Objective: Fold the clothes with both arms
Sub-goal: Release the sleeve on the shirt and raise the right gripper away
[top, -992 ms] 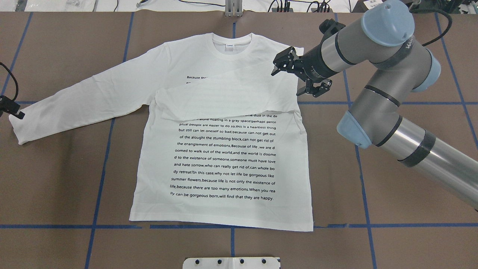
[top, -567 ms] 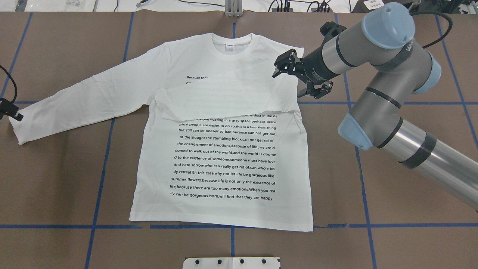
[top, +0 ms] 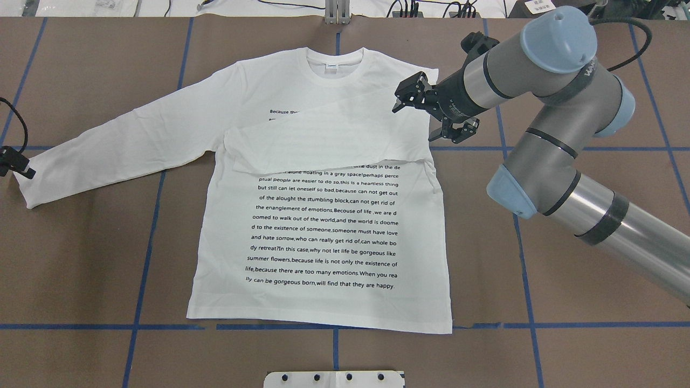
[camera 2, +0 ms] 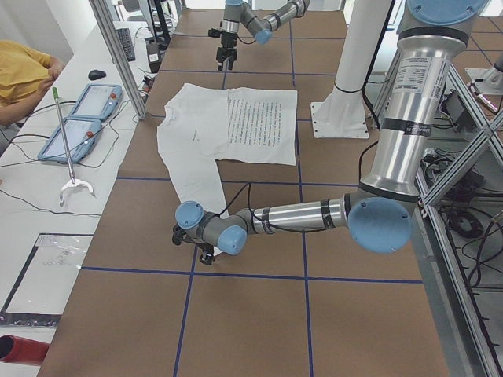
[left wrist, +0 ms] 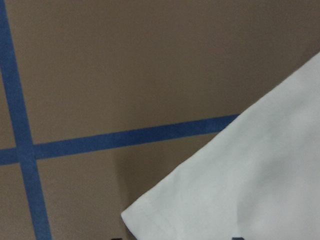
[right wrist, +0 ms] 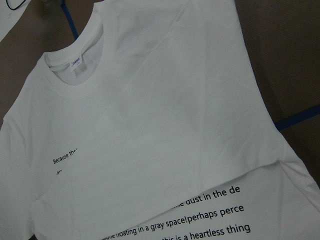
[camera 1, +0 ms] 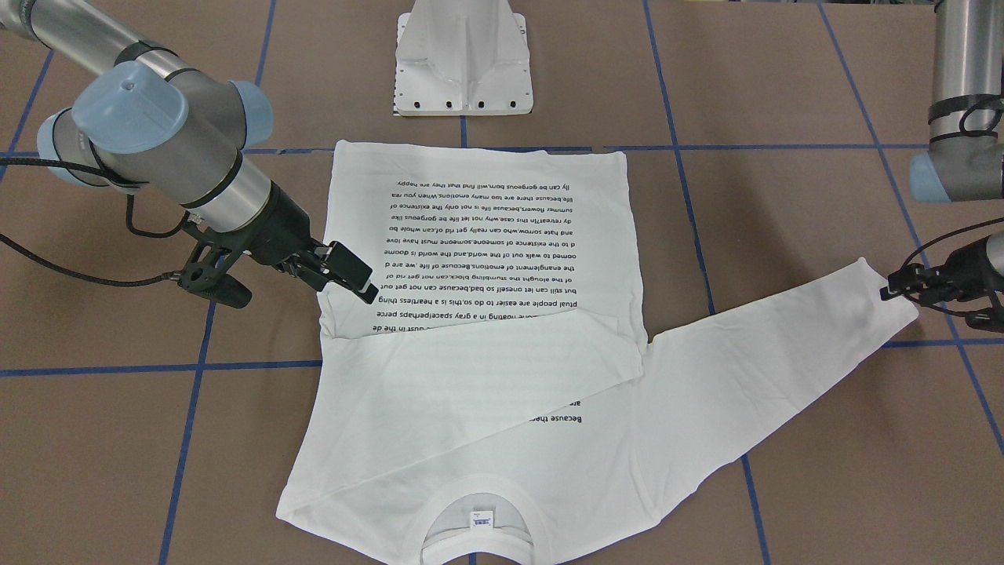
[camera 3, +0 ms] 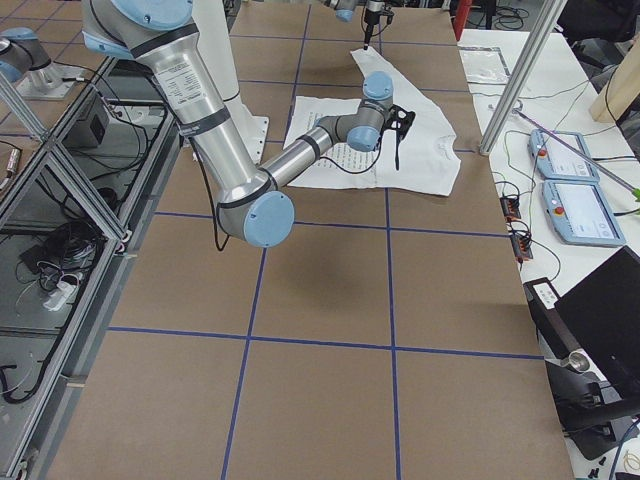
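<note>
While left fingers stand apart at the T-shirt cuff, right fingers hover apart above its shoulder.

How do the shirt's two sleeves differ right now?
The left sleeve lies stretched out on the table, away from the body; the right sleeve is folded across the chest. The left sleeve covers no print; the right sleeve hides several text lines. Both are white and lie flat.

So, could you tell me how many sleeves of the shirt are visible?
2. The folded sleeve lies across the top of the printed text; the outstretched sleeve lies flat, its cuff near the left pincer.
</note>
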`<state>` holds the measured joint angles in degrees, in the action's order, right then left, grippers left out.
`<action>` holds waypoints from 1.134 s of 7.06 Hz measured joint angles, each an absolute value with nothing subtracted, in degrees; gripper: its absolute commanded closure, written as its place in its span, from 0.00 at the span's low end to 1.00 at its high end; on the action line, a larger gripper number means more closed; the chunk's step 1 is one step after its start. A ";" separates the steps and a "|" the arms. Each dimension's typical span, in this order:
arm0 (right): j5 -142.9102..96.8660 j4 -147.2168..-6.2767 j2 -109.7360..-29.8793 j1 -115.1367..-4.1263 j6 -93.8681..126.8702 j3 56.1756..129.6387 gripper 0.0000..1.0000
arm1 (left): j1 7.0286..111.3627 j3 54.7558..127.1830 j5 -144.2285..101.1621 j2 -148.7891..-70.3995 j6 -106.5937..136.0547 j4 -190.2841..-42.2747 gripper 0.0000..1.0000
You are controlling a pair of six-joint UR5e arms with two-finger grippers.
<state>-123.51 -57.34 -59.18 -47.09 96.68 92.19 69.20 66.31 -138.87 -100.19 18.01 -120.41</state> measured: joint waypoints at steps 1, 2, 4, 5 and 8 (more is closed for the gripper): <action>-123.49 -57.32 -59.21 -47.06 96.70 92.22 0.01 | 69.18 66.08 -138.87 -100.19 17.94 -120.41 0.34; -123.49 -57.31 -59.22 -47.03 96.74 92.25 0.01 | 69.17 65.95 -138.87 -100.20 17.97 -120.41 0.38; -123.49 -57.31 -59.26 -47.03 96.76 92.58 0.01 | 69.11 65.56 -138.87 -100.20 18.10 -120.41 0.75; -123.49 -57.30 -59.30 -47.07 96.77 92.77 0.01 | 69.10 65.44 -138.87 -100.20 18.13 -120.39 1.00; -123.49 -57.30 -59.41 -47.11 96.77 92.89 0.01 | 69.13 67.16 -138.78 -100.33 18.42 -120.15 1.00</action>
